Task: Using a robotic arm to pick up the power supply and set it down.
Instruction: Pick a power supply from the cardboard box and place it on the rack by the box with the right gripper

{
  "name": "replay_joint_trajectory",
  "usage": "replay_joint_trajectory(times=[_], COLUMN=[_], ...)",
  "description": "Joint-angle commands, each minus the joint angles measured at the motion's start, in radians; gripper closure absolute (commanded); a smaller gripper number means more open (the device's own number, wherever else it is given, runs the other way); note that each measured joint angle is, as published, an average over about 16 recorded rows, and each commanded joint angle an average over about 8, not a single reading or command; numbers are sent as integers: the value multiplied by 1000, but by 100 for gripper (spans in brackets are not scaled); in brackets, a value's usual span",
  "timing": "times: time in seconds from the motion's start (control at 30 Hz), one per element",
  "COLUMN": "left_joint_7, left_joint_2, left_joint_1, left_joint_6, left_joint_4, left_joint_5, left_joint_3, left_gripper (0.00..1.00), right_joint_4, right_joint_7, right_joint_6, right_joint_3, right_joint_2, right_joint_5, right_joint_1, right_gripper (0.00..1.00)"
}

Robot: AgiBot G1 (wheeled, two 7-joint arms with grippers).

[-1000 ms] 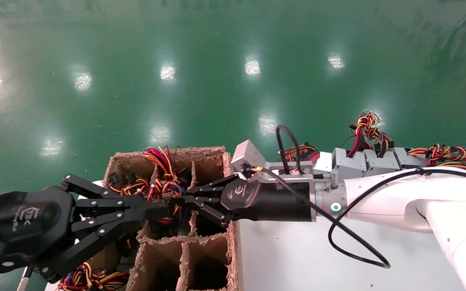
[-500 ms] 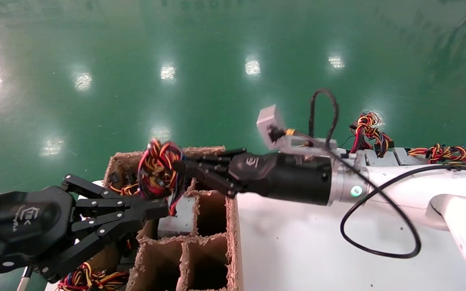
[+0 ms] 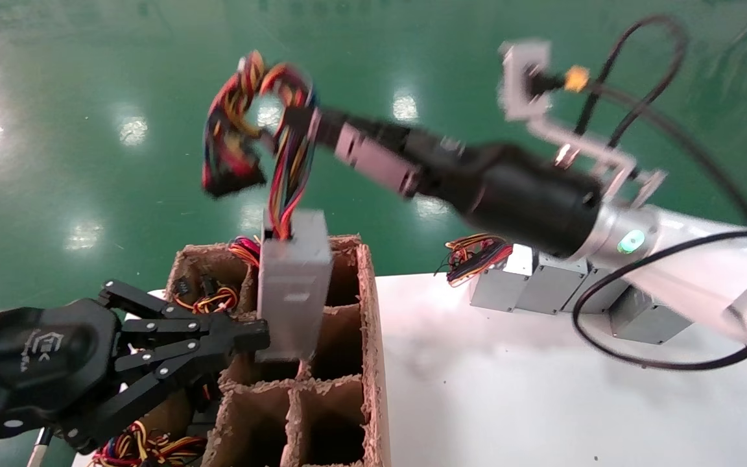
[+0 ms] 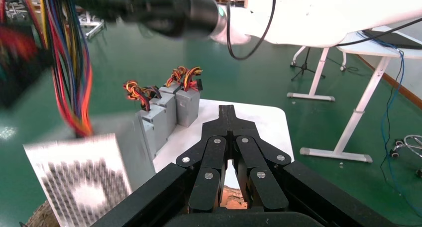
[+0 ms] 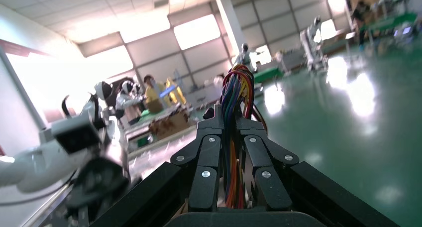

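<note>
The power supply (image 3: 292, 285), a silver-grey metal box, hangs upright over the cardboard crate, its lower end still level with the back cells. Its red, yellow, black and blue wire bundle (image 3: 257, 130) rises to my right gripper (image 3: 305, 123), on the white robotic arm (image 3: 685, 272). That gripper is shut on the wires and raised high. The right wrist view shows the wires (image 5: 238, 87) pinched between the right gripper's (image 5: 230, 120) fingers. My left gripper (image 3: 263, 336) is shut and empty, low at the left, its tip beside the box. The perforated vent face (image 4: 84, 179) shows in the left wrist view, beside the left gripper (image 4: 227, 112).
A cardboard crate (image 3: 367, 311) with divided cells stands on the left part of the white table (image 3: 509, 389). Some back cells hold other wire bundles (image 3: 214, 299). A row of silver boxes (image 3: 529, 285) with orange-red wires lines the table's far edge. More wires (image 3: 146, 447) lie at the bottom left.
The right gripper has risen steeply with the wire bundle, drawing the power supply up out of its crate cell. The left gripper has not moved.
</note>
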Motion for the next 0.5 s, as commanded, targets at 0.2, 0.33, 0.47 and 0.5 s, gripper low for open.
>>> replay_joint_trajectory(times=[0.2,0.33,0.47,0.5], left_joint_7=[0,0,0,0], left_joint_2=[0,0,0,0], left_joint_1=[0,0,0,0], left_joint_6=[0,0,0,0], left_joint_4=[0,0,0,0], left_joint_5=[0,0,0,0], left_joint_3=[0,0,0,0], left_gripper=[100,100,100,100], right_joint_4=[101,187,305,339], right_joint_7=[15,27,61,73], right_joint_6=[85,162,244,267], right_joint_3=[54,83,109,116], right_joint_2=[61,127,213,237], right_joint_5=[61,74,78,79], right_joint_1=[6,-13,-56,-71], right_gripper=[100,100,100,100])
